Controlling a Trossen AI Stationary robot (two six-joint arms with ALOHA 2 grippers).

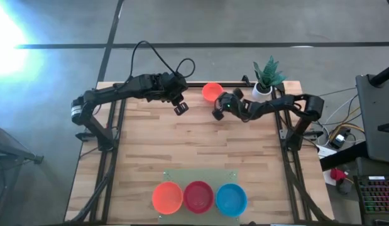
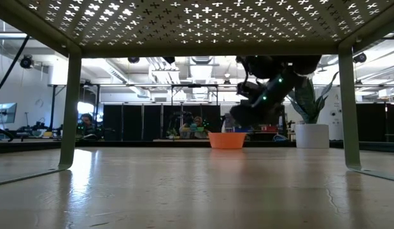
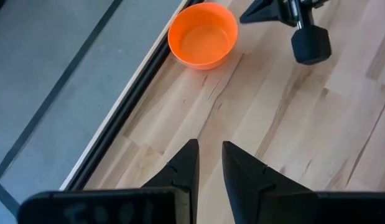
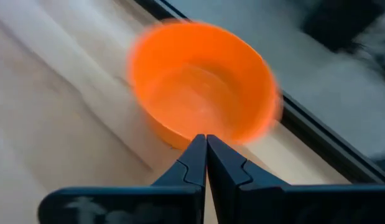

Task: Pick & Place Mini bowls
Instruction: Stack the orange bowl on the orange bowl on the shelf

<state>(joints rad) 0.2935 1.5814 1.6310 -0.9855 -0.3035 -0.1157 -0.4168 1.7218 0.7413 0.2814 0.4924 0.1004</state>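
Wooden slatted bench (image 1: 194, 147) on a dark frame, grey floor around it; the low view looks past the bench into a lit workroom with seated people far back.

Landmark: the lone orange bowl (image 1: 212, 91) at the far edge of the bench, sitting upright and empty, close to the black edge rail.

Right end effector (image 1: 217, 115): just beside the orange bowl, on its near side, arm reaching in from the potted plant (image 1: 266, 78) corner. Fingers pressed together with no gap, tips pointing at the bowl's wall in the right wrist view (image 4: 206, 142). Holds nothing; whether the tips touch the bowl cannot be told.

Left end effector (image 1: 181, 108): near the orange bowl on the opposite side from the plant, clear of it, above bare wood. Fingers (image 3: 183, 165) narrowly parted, a slim gap between them, nothing held.

Other bowls: orange stack (image 1: 167, 196), red stack (image 1: 198, 196) and blue stack (image 1: 231, 198) stand in a row on a raised perforated metal stand, well apart from the lone orange bowl at the bench's near edge.
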